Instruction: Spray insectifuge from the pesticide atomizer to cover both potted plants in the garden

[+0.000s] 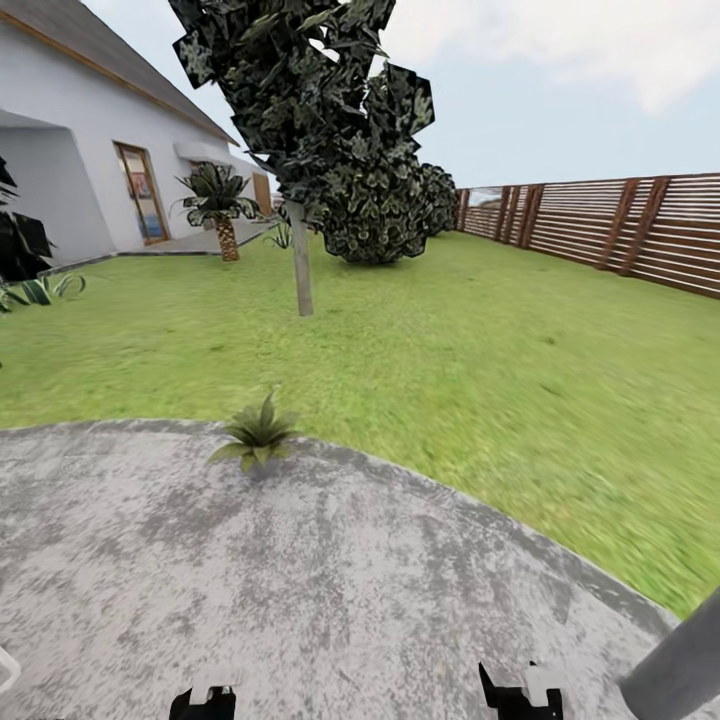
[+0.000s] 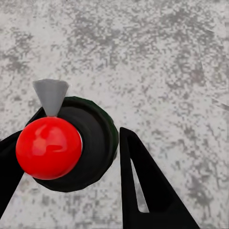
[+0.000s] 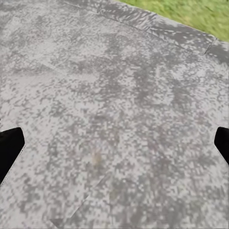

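both pincers are being carried low over the round stone patio (image 1: 330,590), just inside its near edge in the head view. the left gripper (image 2: 71,152) is being kept pinched on the pesticide atomizer (image 2: 67,143): in the left wrist view a red ball and a small grey cone nozzle are being seen end-on over a dark round body, with one black finger (image 2: 148,191) pressed at one side and the other finger's edge showing at the opposite side. the sprayer is judged to be held nozzle-forward so that it is ready to be aimed. the right gripper (image 3: 114,148) is being held spread wide, its two black fingertips sitting at opposite borders of the right wrist view with bare stone between them; it is probably being kept free because nothing is needed from it.

one potted plant (image 1: 258,435) is standing at the far edge of the patio, right where the stone meets the lawn (image 1: 450,340) (its pot cannot be made out under the leaves). the second plant of the task cannot be identified with certainty. a wooden fence (image 1: 620,225) is closing the lawn's right side, and a tree (image 1: 300,260) is standing further back.

the step in hand is judged to be the approach: the plant is well apart from the nozzle, so the base likely needs bringing closer before spraying.
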